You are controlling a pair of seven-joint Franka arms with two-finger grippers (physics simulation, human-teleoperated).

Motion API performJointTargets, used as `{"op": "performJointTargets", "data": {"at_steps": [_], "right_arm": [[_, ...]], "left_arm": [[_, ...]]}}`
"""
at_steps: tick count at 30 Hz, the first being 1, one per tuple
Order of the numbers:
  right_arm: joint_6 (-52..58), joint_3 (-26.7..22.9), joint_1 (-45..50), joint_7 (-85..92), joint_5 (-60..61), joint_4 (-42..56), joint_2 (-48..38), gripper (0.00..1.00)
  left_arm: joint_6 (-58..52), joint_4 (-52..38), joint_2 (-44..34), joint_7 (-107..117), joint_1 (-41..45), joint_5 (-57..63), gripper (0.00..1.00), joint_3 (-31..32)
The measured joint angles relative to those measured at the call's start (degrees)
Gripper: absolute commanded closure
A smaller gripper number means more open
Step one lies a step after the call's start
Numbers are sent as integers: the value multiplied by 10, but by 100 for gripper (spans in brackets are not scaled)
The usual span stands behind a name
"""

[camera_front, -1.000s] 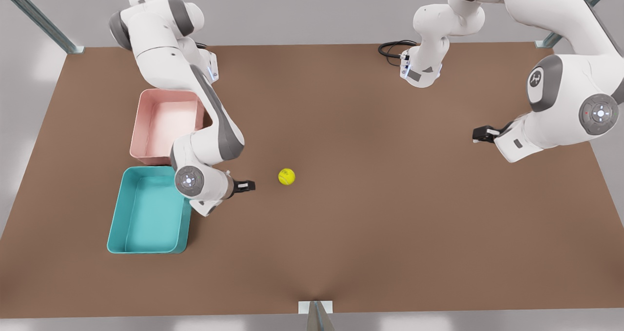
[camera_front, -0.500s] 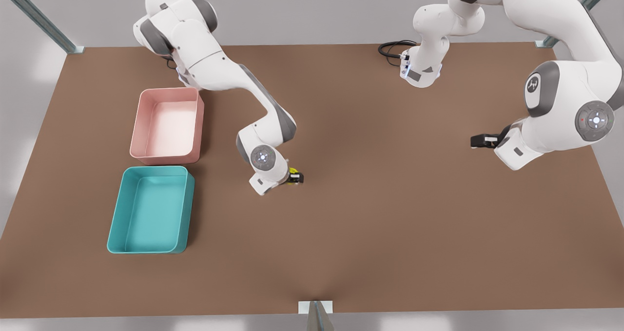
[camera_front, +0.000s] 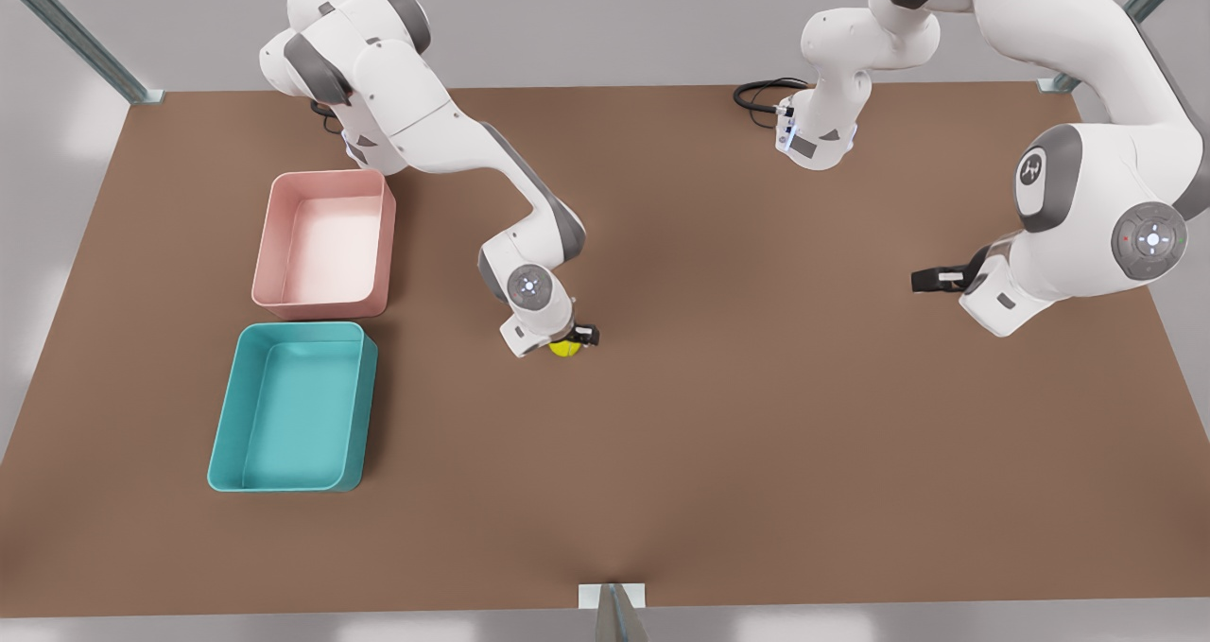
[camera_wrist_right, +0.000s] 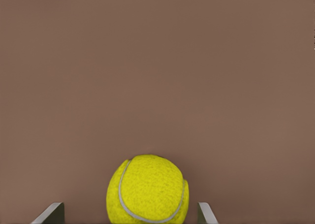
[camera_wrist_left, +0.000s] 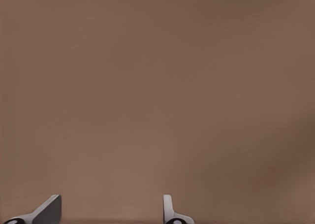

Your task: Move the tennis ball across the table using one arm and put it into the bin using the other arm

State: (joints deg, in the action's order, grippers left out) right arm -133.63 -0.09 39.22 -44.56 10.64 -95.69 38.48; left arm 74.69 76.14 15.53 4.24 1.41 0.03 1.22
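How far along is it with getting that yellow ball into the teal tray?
Not done yet: the tennis ball lies mid-table, across from the other arm. In hand: the right tool, open, straddles the ball, not yet gripping. Left: grasp, lift, drop it into the bin. The left tool, open, waits at the front view's right.

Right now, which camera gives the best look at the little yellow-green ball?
The right wrist view: the tennis ball sits large between the right gripper's open fingers, seam visible. In the front view the ball is a small patch partly hidden under that gripper. The left wrist view looks at the bare table.
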Motion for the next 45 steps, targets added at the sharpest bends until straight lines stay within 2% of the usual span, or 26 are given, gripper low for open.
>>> {"op": "performJointTargets", "data": {"at_steps": [18, 19, 20, 23, 25, 32, 36, 42, 43, 44, 45], "right_arm": [[-64, 0, 8, -42, -4, -30, 37, 0], [-66, 0, 7, -43, -4, -29, 37, 16], [-68, 0, 6, -44, -4, -28, 38, 26], [-73, 0, 4, -45, -2, -25, 37, 36], [-74, 0, 1, -44, 0, -25, 34, 37], [-70, -2, -89, -22, 2, -26, -36, 37], [-34, -16, -190, 27, -38, -24, -81, 37], [11, -39, -361, 151, -109, -5, -83, 36], [16, -40, -378, 176, -113, -3, -82, 34], [20, -43, -388, 199, -118, -2, -81, 0], [26, -45, -393, 221, -122, -1, -80, 0]], "left_arm": [[4, -1, 4, 22, 0, -1, 0, 0], [4, -1, 4, 23, 0, -1, 0, 0], [4, -1, 4, 24, 0, 0, 0, 0], [5, -1, 6, 26, 0, 0, 0, 0], [5, -1, 7, 27, 0, 0, 0, 0], [8, -1, 9, 30, 0, -1, 0, 0], [9, -1, 9, 31, 0, -1, 0, 0], [10, -1, 13, 32, 0, -1, 0, 0], [10, -1, 13, 33, 1, -2, 0, 0], [10, -1, 13, 33, 1, -2, 0, 0], [9, -1, 13, 33, 2, -2, 0, 0]]}}
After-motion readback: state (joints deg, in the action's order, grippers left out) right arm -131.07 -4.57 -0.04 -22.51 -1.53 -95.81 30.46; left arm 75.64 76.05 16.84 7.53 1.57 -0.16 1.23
